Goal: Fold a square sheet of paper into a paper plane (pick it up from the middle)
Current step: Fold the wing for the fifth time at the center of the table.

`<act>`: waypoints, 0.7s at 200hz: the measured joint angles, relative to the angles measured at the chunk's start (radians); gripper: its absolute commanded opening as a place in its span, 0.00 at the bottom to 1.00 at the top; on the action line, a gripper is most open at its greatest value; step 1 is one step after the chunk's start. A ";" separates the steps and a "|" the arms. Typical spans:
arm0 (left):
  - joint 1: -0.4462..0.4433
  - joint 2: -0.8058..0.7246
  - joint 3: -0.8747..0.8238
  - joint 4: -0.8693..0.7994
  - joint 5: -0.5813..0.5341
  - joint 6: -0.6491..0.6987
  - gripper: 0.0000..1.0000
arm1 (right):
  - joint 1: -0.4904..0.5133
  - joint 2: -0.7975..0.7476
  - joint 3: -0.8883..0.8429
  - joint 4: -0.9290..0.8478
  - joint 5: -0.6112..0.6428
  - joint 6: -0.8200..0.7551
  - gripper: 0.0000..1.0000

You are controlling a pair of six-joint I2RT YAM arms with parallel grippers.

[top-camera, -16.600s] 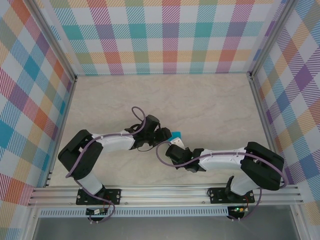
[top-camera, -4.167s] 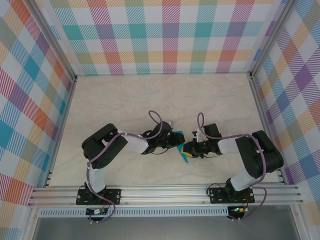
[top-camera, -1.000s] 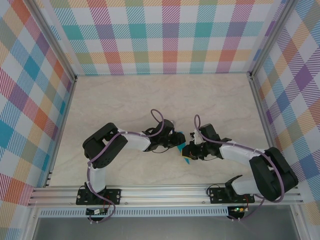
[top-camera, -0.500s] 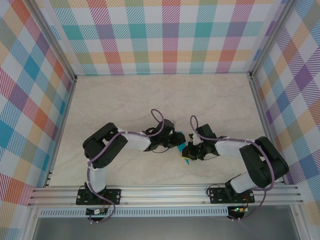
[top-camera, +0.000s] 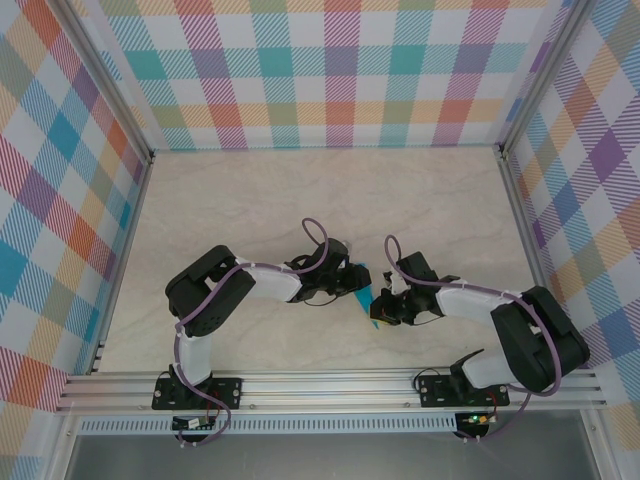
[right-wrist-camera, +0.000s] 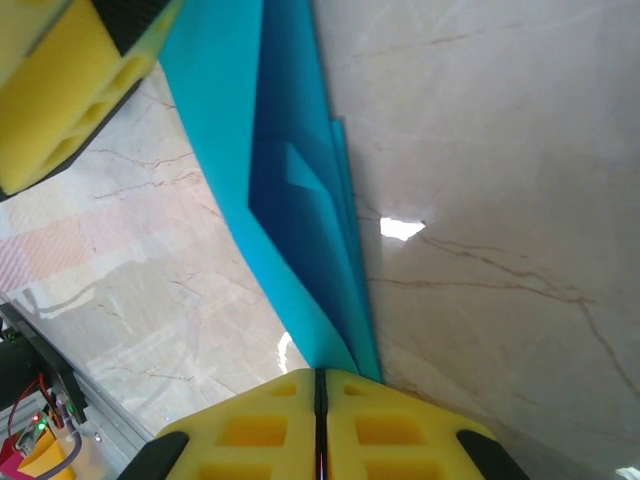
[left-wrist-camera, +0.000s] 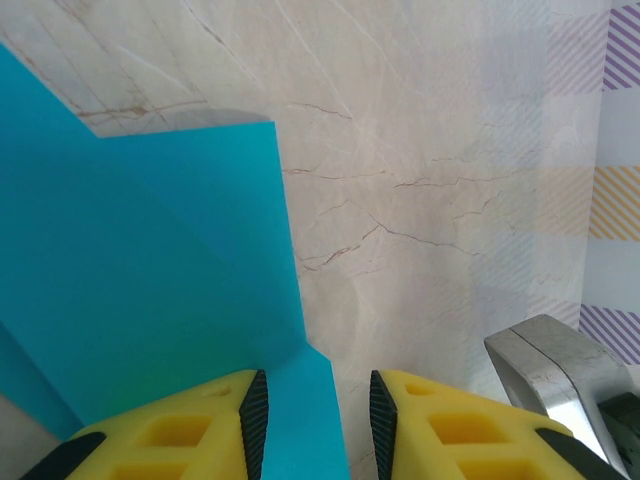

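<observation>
Left jaws: part-way apart astride the paper (left-wrist-camera: 150, 260) at its 11 o'clock end. Whether they pinch it I cannot tell; likely they steady that end.
Paper: partly folded and layered, at mid-surface (top-camera: 250, 200), running from 11 to 5 o'clock in the top view between the two sets of jaws.
Right jaws: clenched on the paper's 5 o'clock tip, probably to press a crease against the anchored far end.
Stage: mid-fold, judging by the uneven outline.

One teal paper sheet (top-camera: 364, 297), one table (top-camera: 300, 190), two arms (top-camera: 268, 284) (top-camera: 468, 298).
</observation>
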 measured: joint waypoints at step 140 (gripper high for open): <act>0.000 0.000 0.002 -0.003 0.000 0.000 0.35 | 0.037 -0.119 -0.013 -0.084 -0.041 -0.010 0.08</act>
